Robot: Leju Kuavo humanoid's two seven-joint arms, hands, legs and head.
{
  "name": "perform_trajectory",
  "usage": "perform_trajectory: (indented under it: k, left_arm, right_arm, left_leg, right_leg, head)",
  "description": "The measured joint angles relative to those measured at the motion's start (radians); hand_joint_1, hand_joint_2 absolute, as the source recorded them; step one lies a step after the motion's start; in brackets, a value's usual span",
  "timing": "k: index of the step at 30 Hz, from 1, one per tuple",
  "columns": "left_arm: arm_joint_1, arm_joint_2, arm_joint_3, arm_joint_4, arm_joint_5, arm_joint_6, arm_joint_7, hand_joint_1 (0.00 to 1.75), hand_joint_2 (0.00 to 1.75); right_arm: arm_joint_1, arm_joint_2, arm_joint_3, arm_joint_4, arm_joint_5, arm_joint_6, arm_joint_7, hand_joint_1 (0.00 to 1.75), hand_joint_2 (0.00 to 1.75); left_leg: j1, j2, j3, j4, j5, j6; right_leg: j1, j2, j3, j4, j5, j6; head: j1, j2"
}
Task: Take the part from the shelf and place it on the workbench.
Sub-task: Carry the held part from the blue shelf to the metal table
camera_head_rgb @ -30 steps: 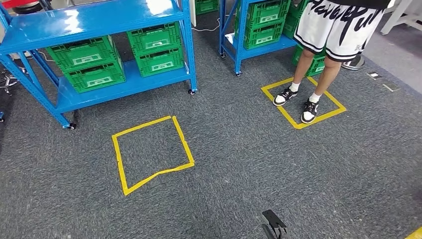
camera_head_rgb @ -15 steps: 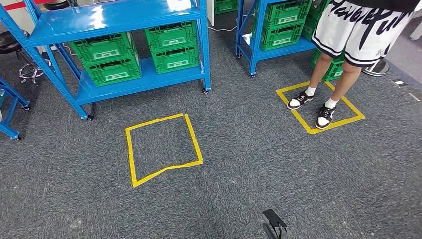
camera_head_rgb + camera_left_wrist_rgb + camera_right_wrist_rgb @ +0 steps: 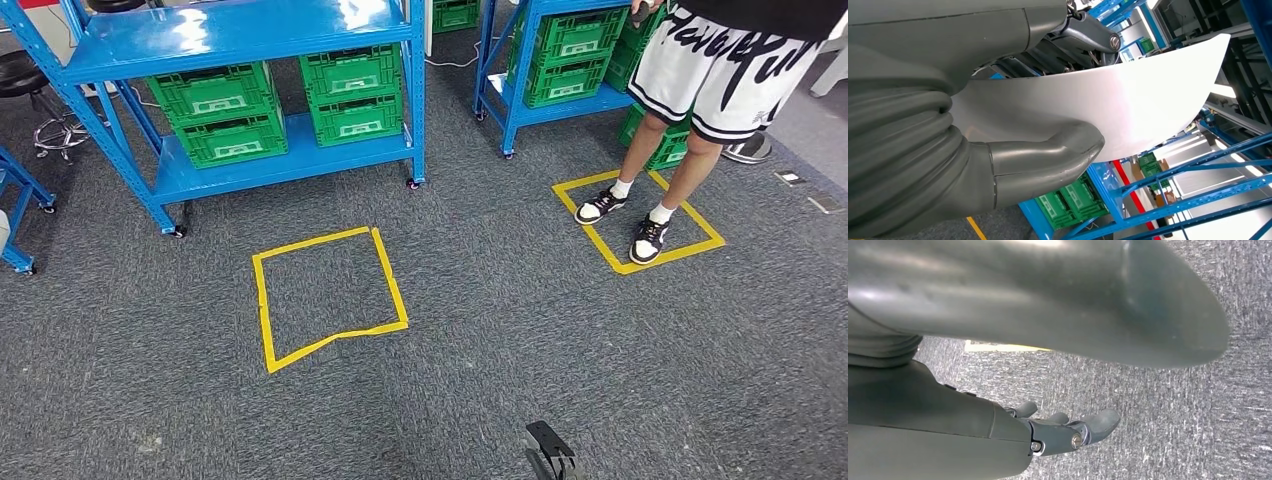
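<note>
Left hand: the left hand [image 3: 998, 150] holds the part [image 3: 1108, 105], a curved white sheet, with the thumb pressed on one face and the dark fingers [image 3: 1083, 37] behind the other.
Right hand: the right hand [image 3: 1058, 432] has nothing in it; its fingers are lightly bent and apart above the carpet [image 3: 1198, 405].
Near square: a yellow tape square [image 3: 328, 297] lies left of centre in the head view.
Person: a person [image 3: 700, 90] in white shorts stands at upper right, both shoes in a second tape square [image 3: 640, 220].
Shelf: a blue shelf [image 3: 240, 60] at upper left carries green crates [image 3: 285, 105]; a second shelf [image 3: 550, 70] with crates stands beside the person.
Change: against a second ago the whole head view has slid slightly; a stool [image 3: 40, 100] now sits further inside the left edge, so the camera moved, not the things.
</note>
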Motion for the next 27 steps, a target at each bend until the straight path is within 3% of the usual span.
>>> perform_trajectory:
  k: [27]
  left_arm:
    - [-0.03,-0.009,-0.011,0.026,0.0,-0.009,0.0,1.75,1.75]
  right_arm:
    - [0.0,0.0,-0.009,0.0,-0.002,0.0,-0.007,0.0,0.0]
  left_leg:
    - [0.0,0.0,0.0,-0.001,0.002,0.0]
  right_leg:
    - [0.003,0.0,0.0,0.0,0.001,0.001]
  head:
    - [0.0,0.0]
